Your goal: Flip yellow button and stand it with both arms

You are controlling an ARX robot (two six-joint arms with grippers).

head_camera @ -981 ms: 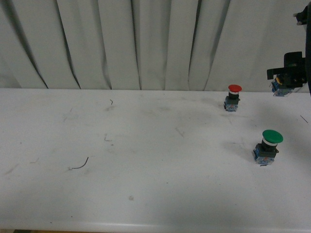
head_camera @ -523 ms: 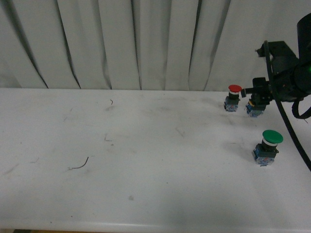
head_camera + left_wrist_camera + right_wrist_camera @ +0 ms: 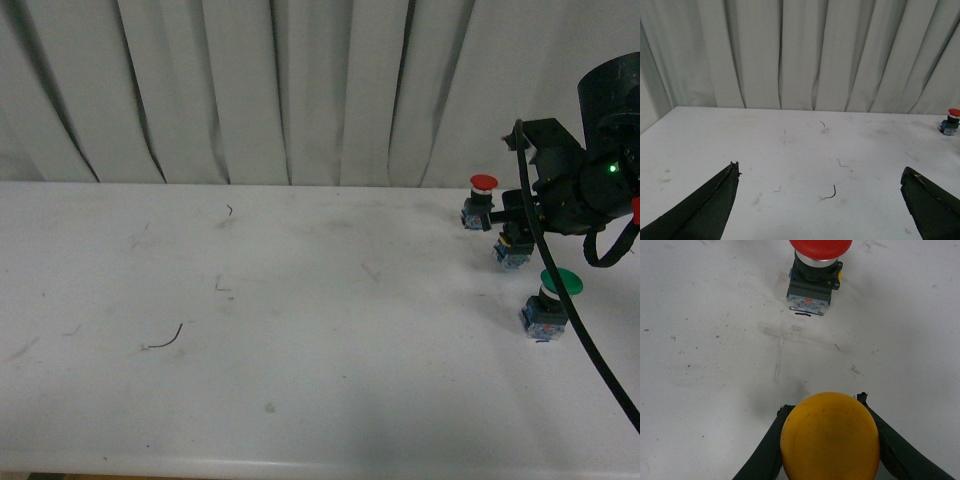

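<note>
My right gripper (image 3: 512,238) is shut on the yellow button (image 3: 830,437). It holds the button above the white table at the far right, between the red and green buttons. In the front view only the button's blue contact block (image 3: 510,256) shows below the black arm. In the right wrist view the round yellow-orange cap fills the space between the two black fingers (image 3: 762,452) and faces the camera. My left gripper (image 3: 822,175) is open and empty, its two black fingertips wide apart over the bare table; it does not show in the front view.
A red-capped button (image 3: 480,200) stands upright at the back right, also in the right wrist view (image 3: 812,272) and left wrist view (image 3: 950,121). A larger green-capped button (image 3: 552,298) stands nearer the front. A small dark wire scrap (image 3: 165,338) lies left of centre. Curtain behind the table (image 3: 300,330).
My right arm has come in from the far right edge, moving left and down with the yellow button, now between the red and green buttons. The other buttons have not moved.
</note>
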